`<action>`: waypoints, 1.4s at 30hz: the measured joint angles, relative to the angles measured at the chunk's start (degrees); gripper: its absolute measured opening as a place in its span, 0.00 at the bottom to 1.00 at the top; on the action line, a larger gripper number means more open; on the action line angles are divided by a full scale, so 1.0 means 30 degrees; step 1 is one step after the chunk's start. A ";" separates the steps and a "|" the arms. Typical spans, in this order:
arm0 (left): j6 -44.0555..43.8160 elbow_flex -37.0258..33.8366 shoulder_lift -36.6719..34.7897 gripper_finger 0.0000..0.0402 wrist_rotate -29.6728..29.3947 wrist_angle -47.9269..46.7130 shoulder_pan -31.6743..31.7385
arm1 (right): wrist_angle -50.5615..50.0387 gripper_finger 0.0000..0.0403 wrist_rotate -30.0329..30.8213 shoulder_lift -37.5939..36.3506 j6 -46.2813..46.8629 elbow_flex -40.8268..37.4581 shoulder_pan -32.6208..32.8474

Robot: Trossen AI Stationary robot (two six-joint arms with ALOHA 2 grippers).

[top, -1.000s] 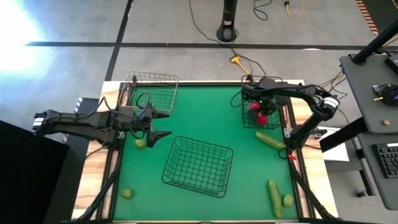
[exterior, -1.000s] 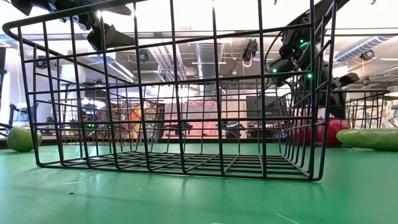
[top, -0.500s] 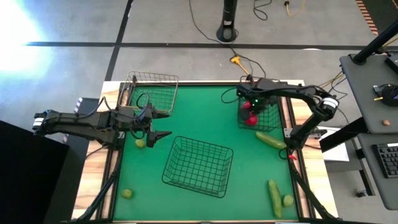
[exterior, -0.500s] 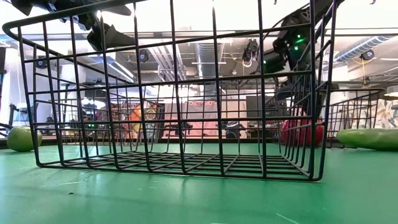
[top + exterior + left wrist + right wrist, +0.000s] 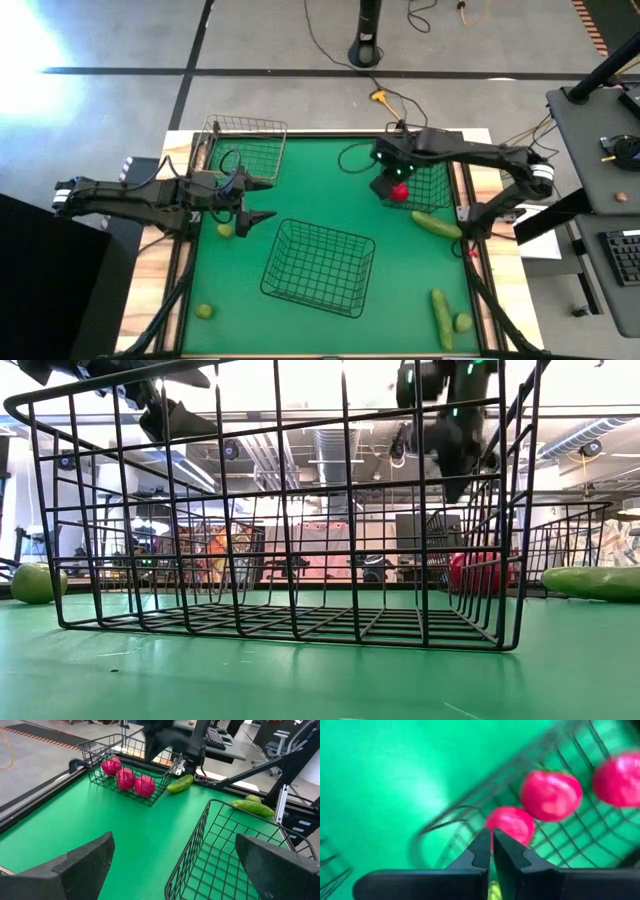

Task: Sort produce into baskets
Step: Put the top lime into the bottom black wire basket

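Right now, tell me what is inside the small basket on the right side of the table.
Three red tomatoes lie inside the right small basket. From above, the shut right gripper and its arm cover part of the basket, so only one tomato shows clearly there.

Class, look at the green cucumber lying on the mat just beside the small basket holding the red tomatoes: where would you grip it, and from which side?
Grip the elongated green cucumber at its middle, across its narrow width, coming straight down from above. It lies flat and slanted, so turn the jaws crosswise to its length. The small wire basket stands close beside it.

Three red tomatoes (image 5: pixel 127 777) in far-right basket (image 5: pixel 95 753), two cucumbers (image 5: pixel 435 224) and limes (image 5: pixel 204 311) loose on table
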 joint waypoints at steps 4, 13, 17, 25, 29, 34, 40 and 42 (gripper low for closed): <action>0.0000 0.0000 -0.0005 0.99 -0.0002 -0.0050 0.0000 | 0.0889 0.03 0.0306 -0.1139 -0.0376 0.0208 0.3158; -0.2708 0.1802 -0.0009 0.99 0.0035 -0.7426 -0.0007 | 0.4331 0.03 0.0292 -0.1799 0.0470 0.0126 0.9399; -0.6416 0.3420 0.0273 0.99 -0.0250 -1.3939 -0.0019 | 0.5131 0.03 0.0306 -0.1560 -0.0088 0.0126 1.0283; -1.2804 0.2422 0.0434 0.98 0.2124 -1.8542 -0.0583 | 0.5451 0.03 0.2143 -0.0843 -0.1349 0.0111 1.0302; -1.3654 0.1734 0.1326 0.97 0.2982 -1.8198 -0.0583 | 0.5467 0.03 0.2762 -0.0380 -0.2433 0.0111 1.0302; -1.3433 0.1150 0.3308 0.96 0.2640 -1.7454 -0.0583 | 0.5595 0.03 0.2834 0.0234 -0.3175 0.0111 1.0295; -1.3513 0.1166 0.6189 0.96 0.1969 -1.7529 -0.0415 | 0.5604 0.03 0.2840 0.0752 -0.3245 0.0111 1.0295; -1.3460 0.1171 0.7024 0.96 0.1989 -1.7614 -0.0345 | 0.5751 0.03 0.2842 0.0911 -0.3269 0.0111 1.0261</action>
